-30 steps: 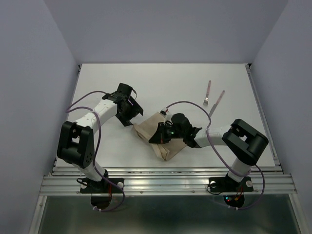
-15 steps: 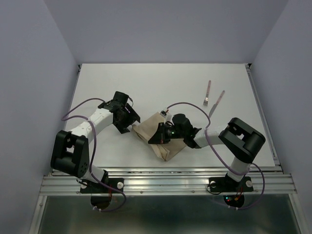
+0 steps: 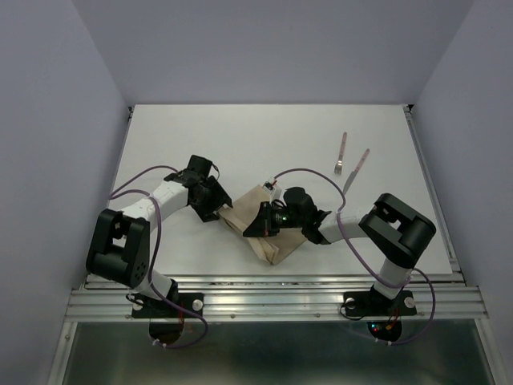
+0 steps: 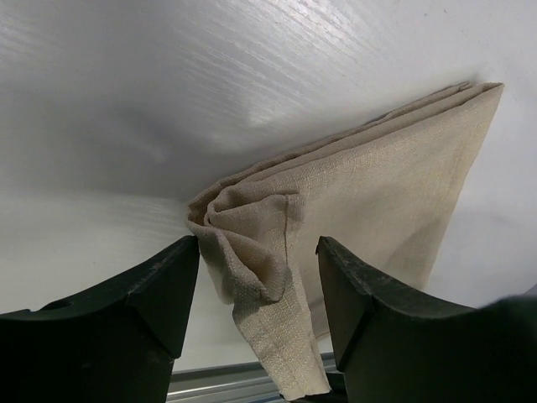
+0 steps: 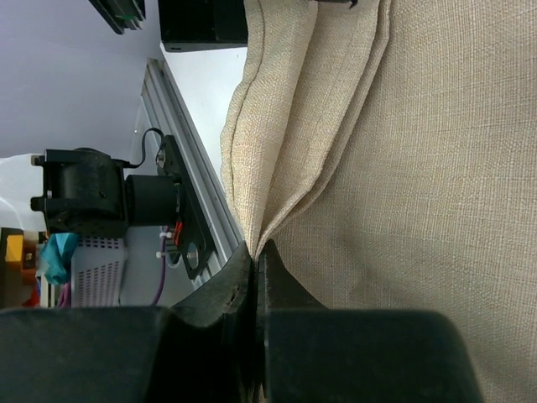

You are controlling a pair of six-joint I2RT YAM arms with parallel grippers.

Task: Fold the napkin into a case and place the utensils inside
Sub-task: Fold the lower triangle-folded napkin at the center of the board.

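The napkin (image 3: pixel 275 247) is lying folded into several tan layers on the white desk (image 3: pixel 280 136), near the front edge and between the two arms. In the top view it is forming a rough wedge, with its broad end towards the front and its narrower part reaching towards the left arm.

The right hand (image 5: pixel 256 262) is pinching the napkin: its two dark fingers (image 5: pixel 220 295) are pressing together on the edge where the stacked folds are meeting, and the cloth layers are fanning out from that grip across the right wrist view. The left hand (image 4: pixel 256 252) is standing spread at the napkin's other end. Its fingers are sitting apart on either side of a crumpled, bunched corner, with the cloth lying between them; whether the tips are touching the fabric cannot be told.

The fork (image 3: pixel 342 154) and the knife (image 3: pixel 357 167) are lying side by side on the desk well apart from the napkin, towards the far right, pinkish handles pointing away and metal ends pointing towards the arms. They are close to each other but not touching.

A metal rail (image 3: pixel 272 298) is running along the desk's front edge, where both arm bases are sitting. Purple cables are looping along each arm.
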